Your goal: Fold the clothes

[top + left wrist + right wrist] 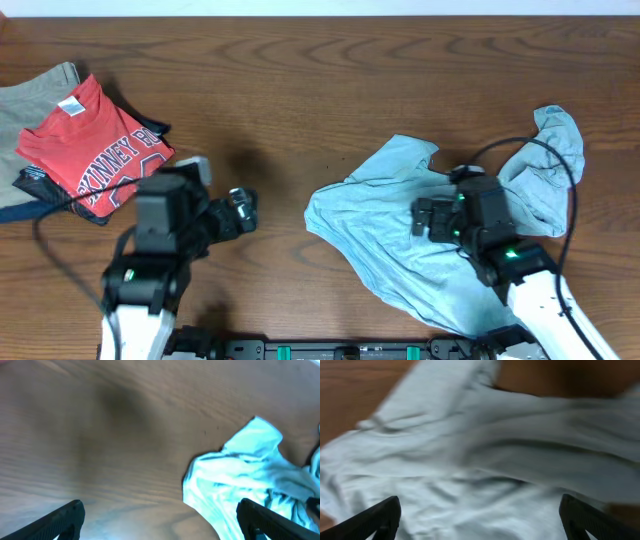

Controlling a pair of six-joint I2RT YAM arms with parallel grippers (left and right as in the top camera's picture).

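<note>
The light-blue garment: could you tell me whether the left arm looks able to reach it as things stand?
Probably yes. The left gripper is open above bare table, and the near edge of the light-blue garment lies to its right with nothing between them.

Left arm (150, 255) and right arm (495, 225): black boxy wrists, white lower links, looping black cables (573, 200); green lights (512, 254) on right.
</note>
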